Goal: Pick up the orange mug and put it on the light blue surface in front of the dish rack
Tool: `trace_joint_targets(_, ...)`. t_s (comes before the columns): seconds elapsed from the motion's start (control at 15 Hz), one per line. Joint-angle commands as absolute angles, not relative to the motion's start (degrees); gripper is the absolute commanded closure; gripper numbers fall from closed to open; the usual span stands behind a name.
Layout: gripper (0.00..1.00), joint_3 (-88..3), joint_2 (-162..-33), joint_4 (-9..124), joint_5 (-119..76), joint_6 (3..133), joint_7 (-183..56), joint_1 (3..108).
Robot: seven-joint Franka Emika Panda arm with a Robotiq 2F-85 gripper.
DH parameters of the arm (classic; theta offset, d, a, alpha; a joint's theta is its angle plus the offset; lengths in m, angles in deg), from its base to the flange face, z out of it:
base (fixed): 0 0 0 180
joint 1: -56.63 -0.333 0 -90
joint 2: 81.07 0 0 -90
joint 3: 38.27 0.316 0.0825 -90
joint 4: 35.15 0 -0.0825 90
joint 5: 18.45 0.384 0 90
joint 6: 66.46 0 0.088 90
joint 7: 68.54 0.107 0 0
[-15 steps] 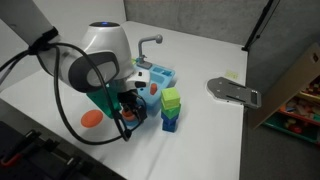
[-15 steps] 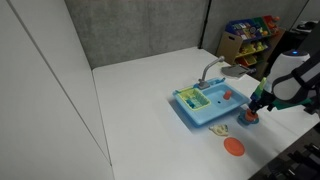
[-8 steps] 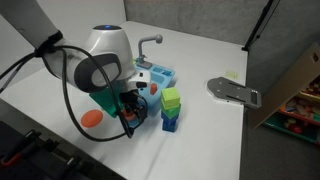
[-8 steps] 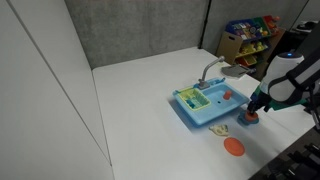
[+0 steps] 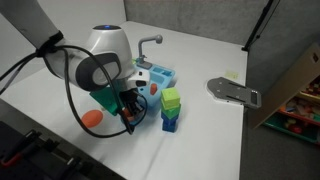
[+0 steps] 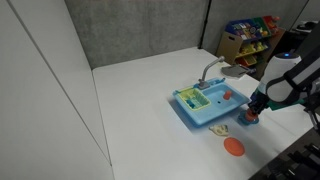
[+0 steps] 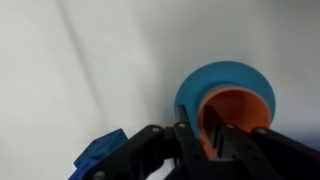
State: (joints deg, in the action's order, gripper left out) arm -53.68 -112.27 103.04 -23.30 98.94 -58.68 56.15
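White tabletop (image 7: 80,70), claw (image 7: 207,146) at orange mug (image 7: 243,108)

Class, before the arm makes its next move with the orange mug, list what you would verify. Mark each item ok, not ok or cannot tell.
1. Orange mug upright on the round blue plate: ok.
2. Gripper down at the mug's rim: ok.
3. Jaws closed firmly on the mug: cannot tell.
4. Stacked blocks well away from the gripper: not ok, they stand close beside it.
5. Light blue surface free for the mug: cannot tell, too small.
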Motion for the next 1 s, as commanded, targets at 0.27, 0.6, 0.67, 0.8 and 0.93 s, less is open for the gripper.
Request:
trace_joint_targets(0.27, 0.96, -52.65, -106.4, 105.37, -21.66, 97.23, -58.3, 56.0)
trace_joint_targets(0.6, 0.96, -52.57, -99.7, 106.56, -22.26, 92.33, -57.65, 55.23)
trace_joint_targets(0.67, 0.96, -52.28, -98.59, 106.24, -22.43, 90.97, -57.32, 55.07)
trace_joint_targets(0.8, 0.96, -51.42, -96.7, 105.26, -22.82, 88.18, -56.36, 54.57)
trace_joint_targets(0.93, 0.96, -49.74, -95.11, 104.24, -22.5, 85.76, -55.67, 54.42)
